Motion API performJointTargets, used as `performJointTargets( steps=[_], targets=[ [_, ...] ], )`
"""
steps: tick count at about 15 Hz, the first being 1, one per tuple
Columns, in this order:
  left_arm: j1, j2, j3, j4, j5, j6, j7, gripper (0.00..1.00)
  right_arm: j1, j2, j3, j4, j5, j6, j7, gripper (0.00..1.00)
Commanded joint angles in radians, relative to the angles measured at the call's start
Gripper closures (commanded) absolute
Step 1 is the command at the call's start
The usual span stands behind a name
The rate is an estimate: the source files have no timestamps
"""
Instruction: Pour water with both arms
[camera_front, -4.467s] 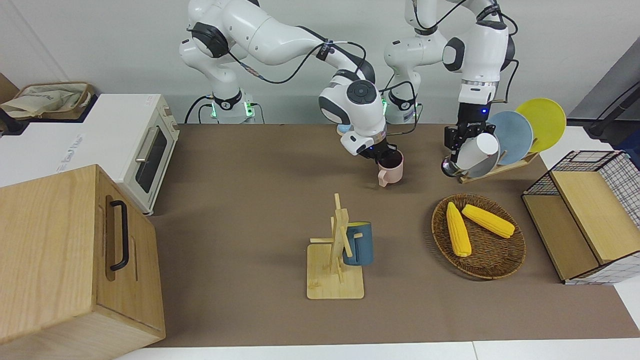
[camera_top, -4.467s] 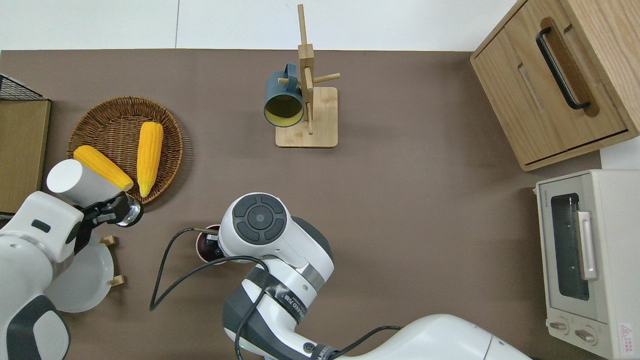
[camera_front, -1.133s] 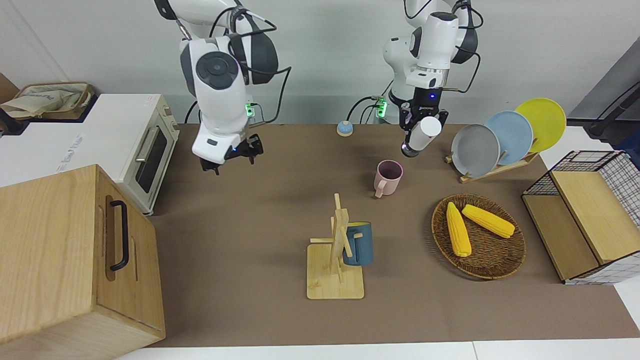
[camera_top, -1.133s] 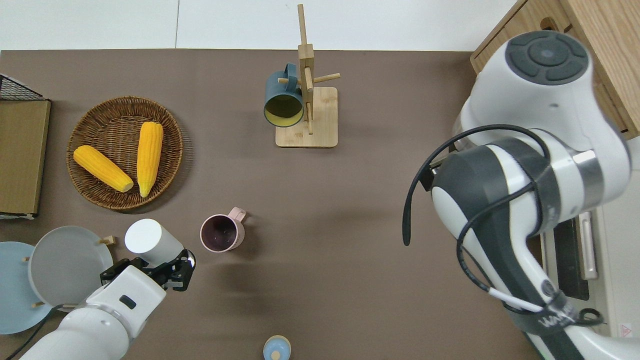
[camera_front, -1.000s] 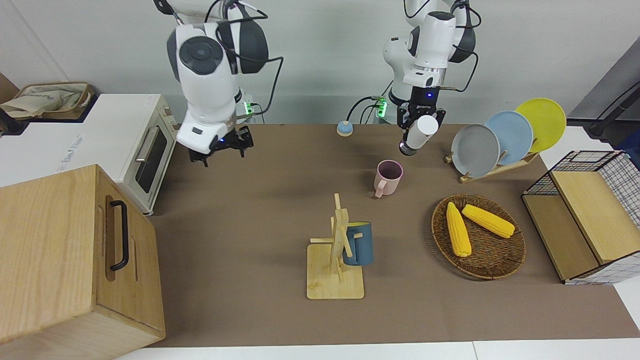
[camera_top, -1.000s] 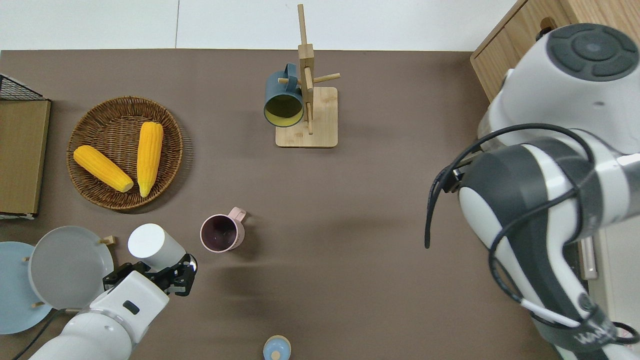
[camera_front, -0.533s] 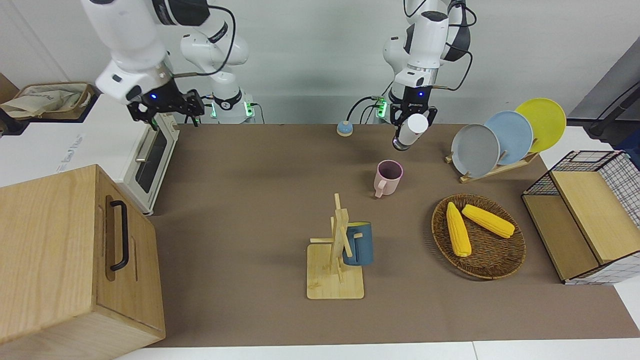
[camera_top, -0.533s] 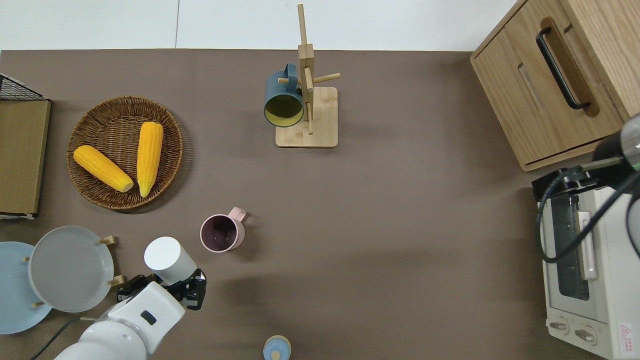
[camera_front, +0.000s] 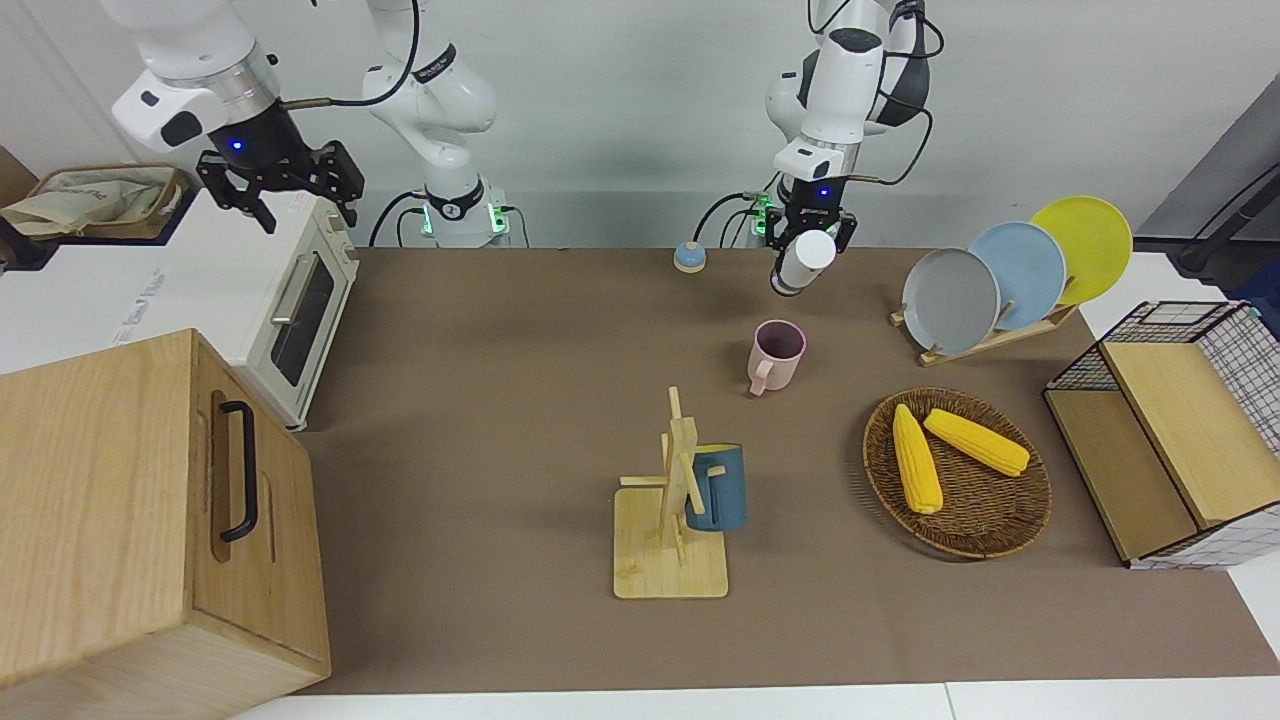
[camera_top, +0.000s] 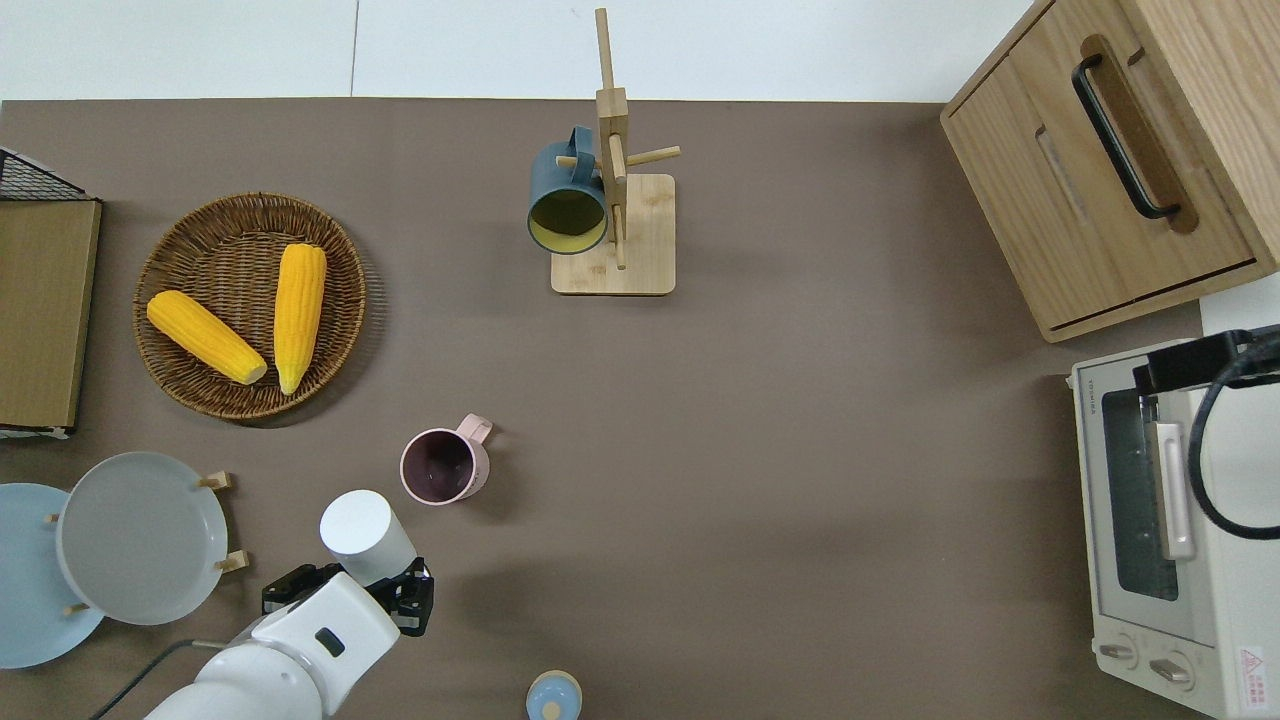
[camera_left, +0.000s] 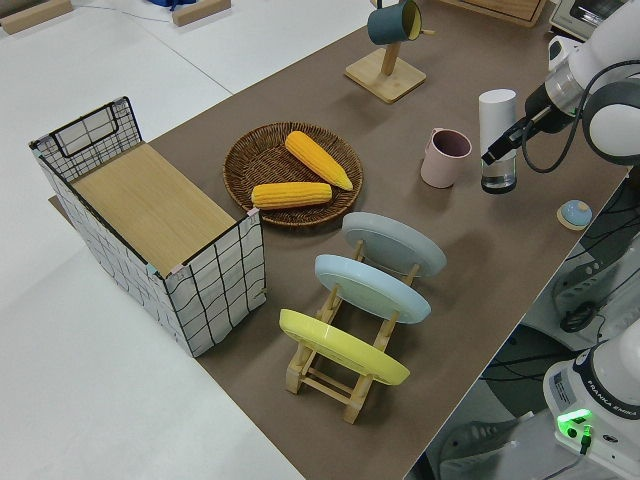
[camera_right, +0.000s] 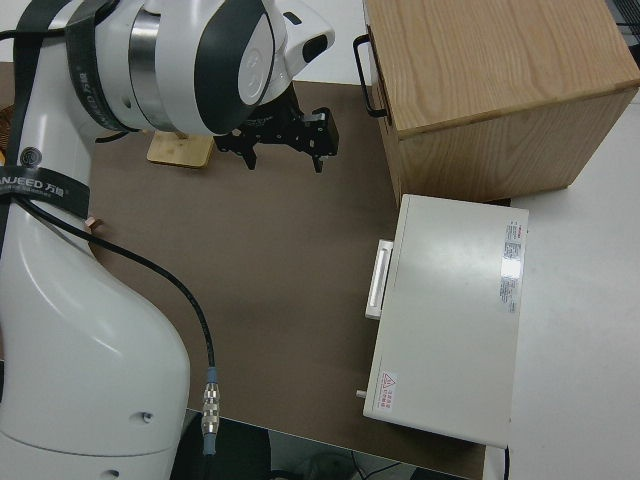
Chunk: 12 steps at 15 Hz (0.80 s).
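Grasping a white cup (camera_top: 362, 526), the left end effector (camera_top: 350, 585) hangs near the pink mug (camera_top: 444, 465); right end effector (camera_front: 282, 182) released.

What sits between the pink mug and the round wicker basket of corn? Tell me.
Nothing: in the overhead view only bare brown table mat separates the pink mug from the round wicker basket.

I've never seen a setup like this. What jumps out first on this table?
Probably the left tool, gripping a tall white bottle in the air beside a pink mug standing on the brown table. Next, two bright yellow corn cobs in a wicker basket toward the left arm's end. The right arm is parked, its tool open.
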Motion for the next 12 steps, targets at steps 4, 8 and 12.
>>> performJointTargets(
  steps=[4, 8, 12],
  targets=[
    [-0.047, 0.037, 0.011, 0.008, -0.019, -0.014, -0.006, 1.0, -0.011, 0.007, 0.021, -0.011, -0.009, 0.132, 0.004, 0.009],
    [-0.046, 0.086, 0.011, 0.019, -0.02, -0.027, 0.004, 1.0, -0.012, 0.004, 0.021, -0.011, -0.015, 0.109, -0.001, 0.009],
    [-0.038, 0.161, 0.022, 0.115, -0.019, -0.135, 0.01, 1.0, -0.003, 0.002, 0.034, -0.011, -0.029, 0.068, -0.002, 0.009]
  ],
)
